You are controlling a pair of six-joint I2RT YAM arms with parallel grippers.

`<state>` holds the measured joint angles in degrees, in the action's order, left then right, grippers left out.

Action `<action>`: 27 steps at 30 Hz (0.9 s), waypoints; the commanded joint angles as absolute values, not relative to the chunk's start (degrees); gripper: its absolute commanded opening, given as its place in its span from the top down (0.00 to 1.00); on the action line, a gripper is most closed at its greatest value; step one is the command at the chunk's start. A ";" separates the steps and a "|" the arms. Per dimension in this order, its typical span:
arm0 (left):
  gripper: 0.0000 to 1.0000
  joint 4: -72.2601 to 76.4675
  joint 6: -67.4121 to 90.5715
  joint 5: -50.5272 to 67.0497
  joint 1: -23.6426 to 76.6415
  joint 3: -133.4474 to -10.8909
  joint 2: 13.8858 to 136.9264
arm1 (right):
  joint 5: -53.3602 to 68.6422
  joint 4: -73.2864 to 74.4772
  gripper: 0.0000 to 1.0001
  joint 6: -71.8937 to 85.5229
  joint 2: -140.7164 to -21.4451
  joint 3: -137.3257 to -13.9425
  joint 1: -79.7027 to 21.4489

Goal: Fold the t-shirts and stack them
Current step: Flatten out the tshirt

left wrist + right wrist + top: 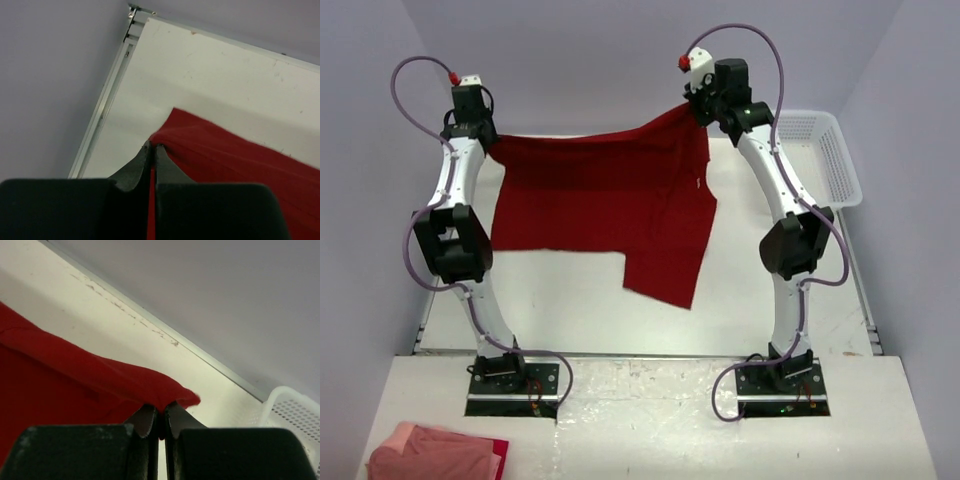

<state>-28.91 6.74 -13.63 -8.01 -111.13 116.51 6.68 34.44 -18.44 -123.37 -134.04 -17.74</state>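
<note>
Spanning most of the top view, the white table (570,310) lies beneath both arms. The deep red t-shirt (610,200) hangs spread between the two grippers above the table's far half. Its upper edge is stretched from one gripper to the other, and one lower section drops to a point nearer the right arm. Whether the hem touches the table cannot be told.

The left arm (455,240) and right arm (790,230) both rise from their bases and reach away towards the far wall. A white mesh basket (825,150) sits at the table's far right corner, well apart from the shirt. A heap of pink and red cloth (435,455) lies on the near surface, left of the left base.

The left gripper (492,148) has its jaws pressed together on the shirt's left upper corner. The right gripper (695,105), held higher, pinches the right upper corner. A small white label (699,183) shows on the cloth below it.
</note>
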 commanded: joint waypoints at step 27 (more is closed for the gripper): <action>0.02 -27.77 30.14 0.34 -7.82 -75.34 88.95 | 9.39 29.64 0.35 33.46 -88.35 -81.11 -26.46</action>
<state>-28.05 24.93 -4.80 -7.86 -80.93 90.98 5.76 34.11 19.73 -89.84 -93.84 -28.01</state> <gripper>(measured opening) 0.990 0.692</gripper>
